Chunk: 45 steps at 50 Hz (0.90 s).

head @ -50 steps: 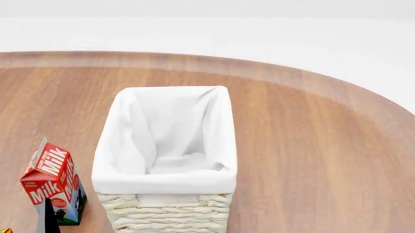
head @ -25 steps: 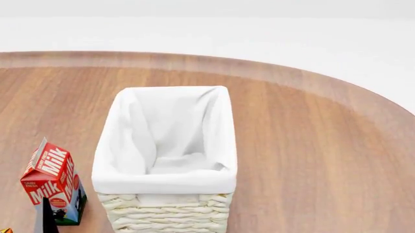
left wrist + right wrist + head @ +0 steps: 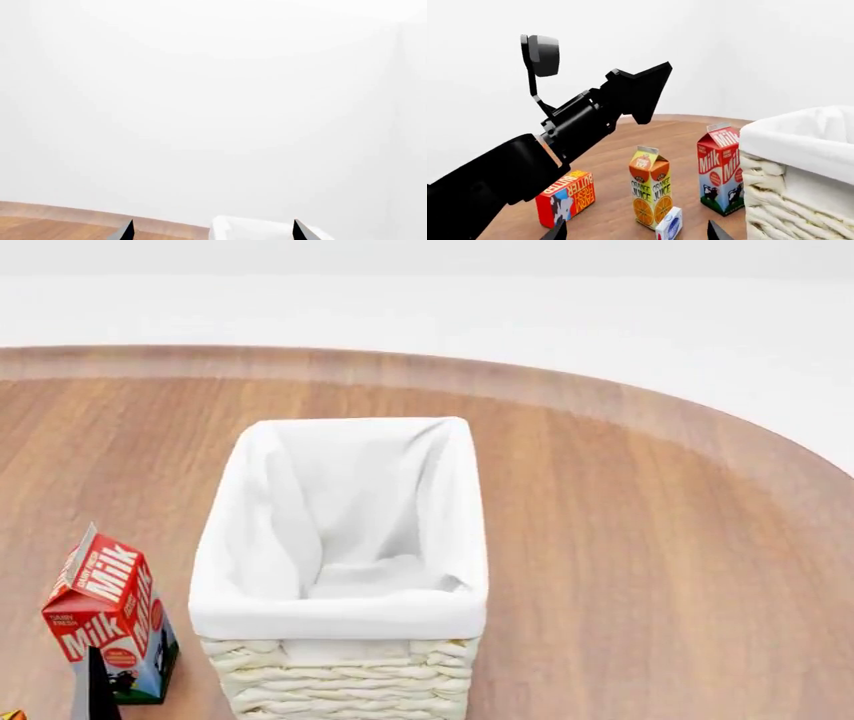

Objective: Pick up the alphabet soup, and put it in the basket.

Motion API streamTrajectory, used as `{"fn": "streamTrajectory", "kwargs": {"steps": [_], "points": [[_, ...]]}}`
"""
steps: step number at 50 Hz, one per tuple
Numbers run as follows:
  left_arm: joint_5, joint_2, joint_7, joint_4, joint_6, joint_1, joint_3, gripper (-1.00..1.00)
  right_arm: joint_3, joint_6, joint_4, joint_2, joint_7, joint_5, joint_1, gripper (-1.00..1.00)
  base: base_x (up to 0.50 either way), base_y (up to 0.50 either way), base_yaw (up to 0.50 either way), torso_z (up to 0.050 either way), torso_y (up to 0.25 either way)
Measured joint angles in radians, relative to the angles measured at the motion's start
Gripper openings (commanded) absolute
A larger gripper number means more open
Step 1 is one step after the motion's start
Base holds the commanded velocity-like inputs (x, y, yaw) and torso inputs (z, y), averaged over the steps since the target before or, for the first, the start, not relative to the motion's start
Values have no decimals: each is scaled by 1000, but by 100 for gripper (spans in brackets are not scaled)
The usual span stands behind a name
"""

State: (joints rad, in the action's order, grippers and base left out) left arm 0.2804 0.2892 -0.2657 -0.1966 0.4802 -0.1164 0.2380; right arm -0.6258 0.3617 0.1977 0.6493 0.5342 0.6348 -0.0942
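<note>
The alphabet soup is out of view in every frame. The basket [image 3: 340, 615], cream wicker with a white cloth lining, stands at the table's near middle and looks empty; its rim [image 3: 267, 227] also shows in the left wrist view, and its corner [image 3: 800, 135] in the right wrist view. My left gripper [image 3: 213, 232] is open, held high, looking over the basket's rim at the white wall. One dark fingertip [image 3: 96, 690] of it pokes up beside the milk carton. My right gripper [image 3: 637, 234] is open and low over the table, with nothing between its fingers.
A red milk carton [image 3: 110, 615] stands left of the basket, also in the right wrist view [image 3: 720, 170]. Near it are an orange juice carton [image 3: 650, 192], a red butter box [image 3: 566, 197] and a small white-and-blue box [image 3: 669, 225]. My left arm [image 3: 580, 125] reaches above them.
</note>
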Motion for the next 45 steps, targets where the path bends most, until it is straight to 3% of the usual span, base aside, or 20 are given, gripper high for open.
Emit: {"fn": "streamTrajectory", "kwargs": {"steps": [45], "points": [[0,10,-13,1,6,1,12,100,-71,-43,-32,9,40,-90,7,100,0,0,0,0,0]]}}
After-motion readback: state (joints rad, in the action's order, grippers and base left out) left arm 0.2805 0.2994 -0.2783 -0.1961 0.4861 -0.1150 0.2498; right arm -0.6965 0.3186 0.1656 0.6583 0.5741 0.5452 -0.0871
